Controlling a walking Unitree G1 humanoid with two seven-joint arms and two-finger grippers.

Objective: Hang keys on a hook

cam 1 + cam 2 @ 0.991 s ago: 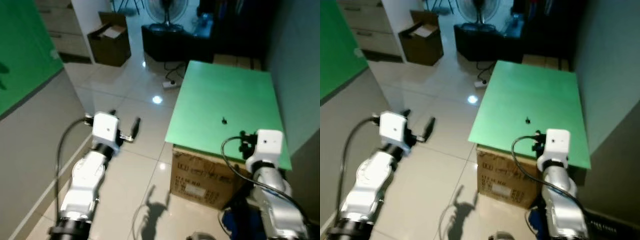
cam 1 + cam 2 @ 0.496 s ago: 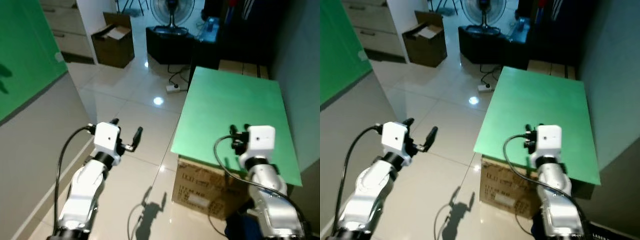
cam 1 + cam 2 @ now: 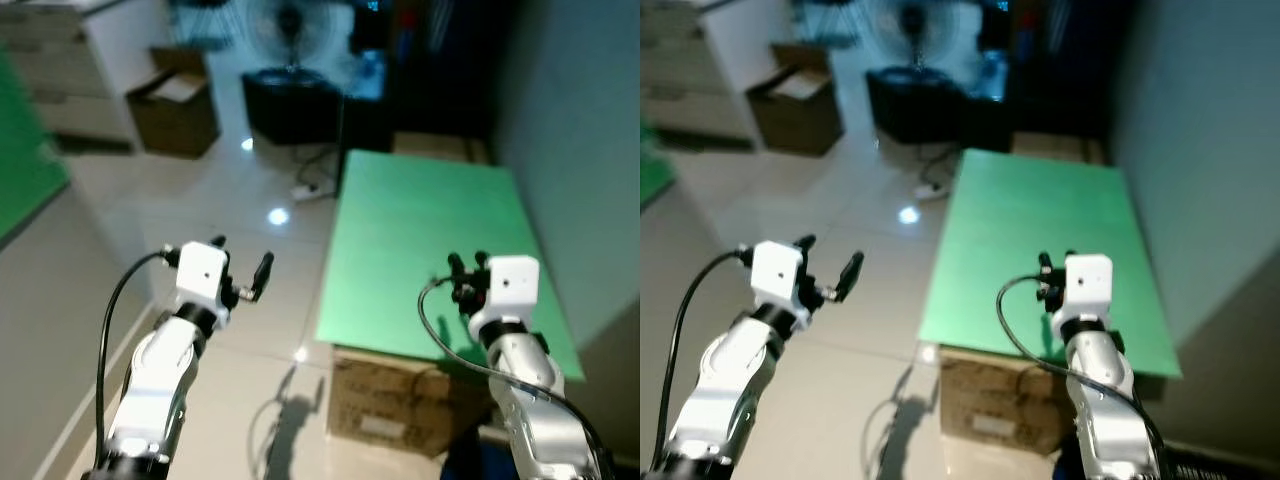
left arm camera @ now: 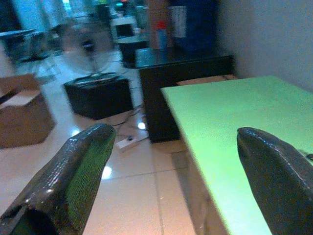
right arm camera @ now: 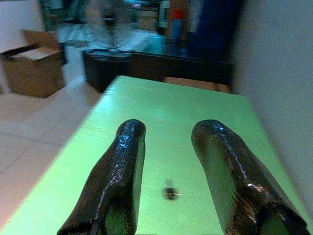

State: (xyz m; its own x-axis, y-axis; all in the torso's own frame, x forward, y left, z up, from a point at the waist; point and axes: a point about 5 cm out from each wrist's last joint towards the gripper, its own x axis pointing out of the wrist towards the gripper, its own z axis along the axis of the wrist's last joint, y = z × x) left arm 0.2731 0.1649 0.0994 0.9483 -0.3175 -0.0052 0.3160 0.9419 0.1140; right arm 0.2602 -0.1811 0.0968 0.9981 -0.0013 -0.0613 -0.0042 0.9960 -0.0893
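- The right gripper (image 3: 467, 266) is held over the near part of the green worktop (image 3: 430, 225), its fingers (image 5: 120, 176) parted with nothing between them.
- Between those fingers in the right wrist view, a small dark thing (image 5: 170, 192) lies on the green surface just ahead. It is probably the keys, though it is too small and blurred to be sure.
- The left gripper (image 3: 240, 270) is raised over the pale tiled floor (image 3: 230, 200), well to the left of the worktop. Its fingers (image 4: 78, 166) are spread wide and hold nothing.
- The worktop is a green board resting on a cardboard box (image 3: 395, 405), beside a grey wall (image 3: 570, 120).
- Further back stand a standing fan (image 3: 290, 25), a low black cabinet (image 3: 290, 105) and an open cardboard box (image 3: 175, 100). A power strip (image 3: 305, 190) lies on the floor near the far corner of the worktop.
- I can make out no hook in these views.
- By my judgement the task is barely begun: nothing is picked up and nothing is hung.
- What remains is to lower the right gripper onto the small thing, grip it, lift it, find a hook, carry it there and hang it.
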